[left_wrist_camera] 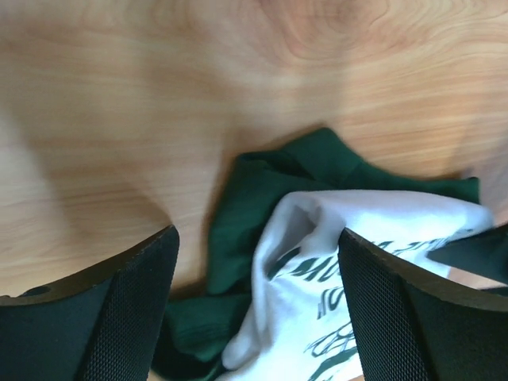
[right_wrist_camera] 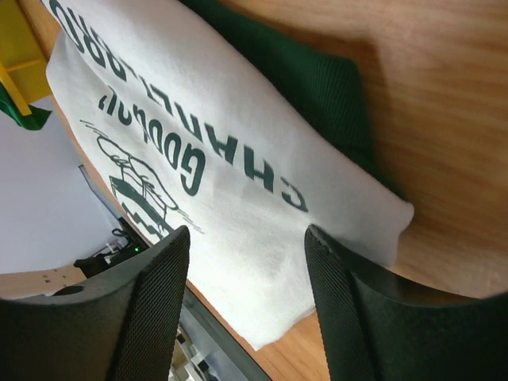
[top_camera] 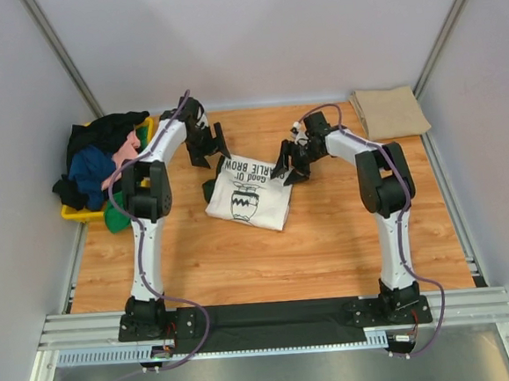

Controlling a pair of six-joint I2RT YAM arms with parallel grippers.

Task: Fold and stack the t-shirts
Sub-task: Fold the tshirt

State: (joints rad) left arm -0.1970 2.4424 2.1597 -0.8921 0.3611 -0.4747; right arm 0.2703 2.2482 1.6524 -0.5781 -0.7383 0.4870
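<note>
A cream t-shirt (top_camera: 248, 194) with dark print lies partly folded in the middle of the table. My left gripper (top_camera: 213, 151) hovers open over its far left corner. In the left wrist view the left gripper (left_wrist_camera: 258, 274) straddles a bunched dark green sleeve (left_wrist_camera: 250, 206) and a cream fold (left_wrist_camera: 333, 254), gripping neither. My right gripper (top_camera: 288, 167) is open at the shirt's far right corner. Seen from the right wrist, the right gripper (right_wrist_camera: 248, 262) has its jaws apart above the printed cream cloth (right_wrist_camera: 222, 159). A folded tan t-shirt (top_camera: 389, 112) lies at the back right.
A yellow tray (top_camera: 80, 213) at the left edge holds a heap of black, blue and pink t-shirts (top_camera: 102, 158), with a green one (top_camera: 116, 221) spilling out at its near side. Grey walls close in the table on three sides.
</note>
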